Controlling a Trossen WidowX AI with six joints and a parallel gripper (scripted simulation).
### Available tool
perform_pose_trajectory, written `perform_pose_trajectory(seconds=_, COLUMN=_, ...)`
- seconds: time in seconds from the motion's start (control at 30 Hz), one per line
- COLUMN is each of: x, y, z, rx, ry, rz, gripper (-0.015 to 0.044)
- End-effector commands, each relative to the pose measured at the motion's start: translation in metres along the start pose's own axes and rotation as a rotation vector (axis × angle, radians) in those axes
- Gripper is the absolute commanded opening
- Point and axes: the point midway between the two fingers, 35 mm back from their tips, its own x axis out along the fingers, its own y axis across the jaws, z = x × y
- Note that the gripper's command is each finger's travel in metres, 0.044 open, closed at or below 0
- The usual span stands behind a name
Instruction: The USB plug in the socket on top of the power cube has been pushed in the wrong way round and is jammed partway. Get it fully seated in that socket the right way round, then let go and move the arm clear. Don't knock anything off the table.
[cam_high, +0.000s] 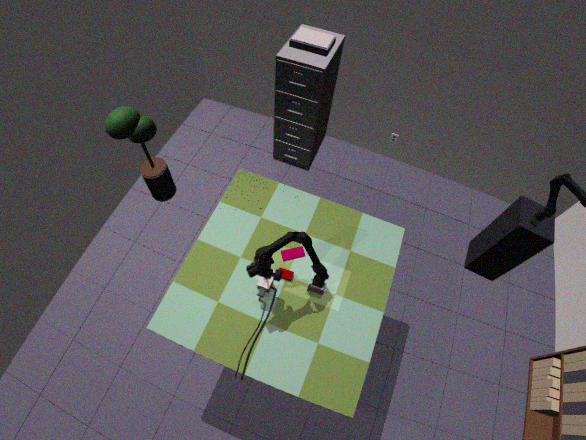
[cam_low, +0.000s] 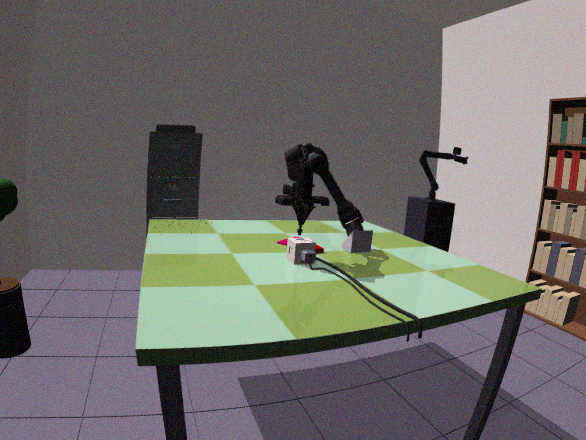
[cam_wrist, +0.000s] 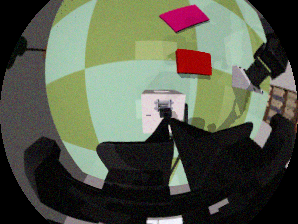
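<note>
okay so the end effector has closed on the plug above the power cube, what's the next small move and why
Probably a half turn of the wrist. The end effector is shut on the USB plug, held clear above the power cube, so the plug looks free of its socket. Turned round, it can be lowered straight back in.
</note>
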Motion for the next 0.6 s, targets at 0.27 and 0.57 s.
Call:
perform_pose_trajectory(seconds=0.27, x=-0.0078, y=-0.0003, z=-0.0006, rx=0.005, ry=0.004, rz=-0.004, gripper=0.0000)
perform_pose_trajectory(seconds=0.57, x=-0.0085, y=-0.0001, z=-0.0002, rx=-0.059, ry=0.001, rz=-0.001, gripper=0.0000)
